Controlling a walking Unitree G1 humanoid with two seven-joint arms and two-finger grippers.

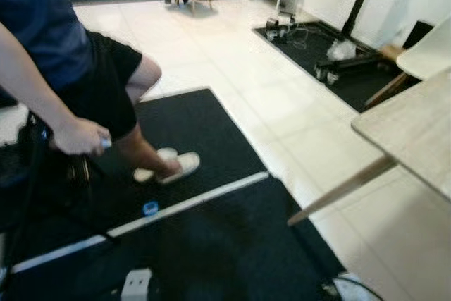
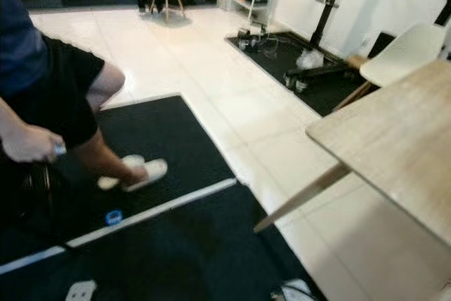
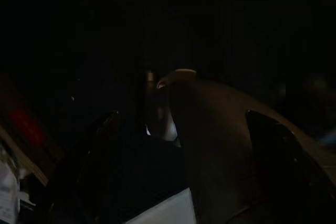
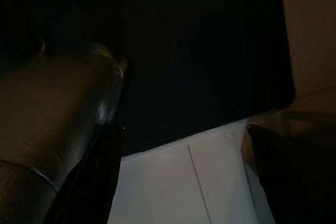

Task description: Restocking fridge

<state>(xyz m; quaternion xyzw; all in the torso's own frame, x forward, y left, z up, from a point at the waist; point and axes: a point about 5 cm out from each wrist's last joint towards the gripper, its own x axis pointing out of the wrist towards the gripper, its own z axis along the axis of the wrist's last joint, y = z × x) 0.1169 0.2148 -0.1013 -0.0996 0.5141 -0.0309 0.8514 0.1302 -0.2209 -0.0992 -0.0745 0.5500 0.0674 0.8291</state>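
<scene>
No fridge or stock is spotted yet, just a person (image 1: 63, 68) at 10 o'clock on the black mat (image 1: 190, 132) and a wooden worktop (image 1: 416, 128) at 3, and tbh neither hand's grip can be told.

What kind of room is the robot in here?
Probably an open-plan room used as a test space, not a kitchen proper: pale tiled floor, black floor mats, a light wooden table, a black wheeled equipment stand, and a person sitting alongside.
</scene>
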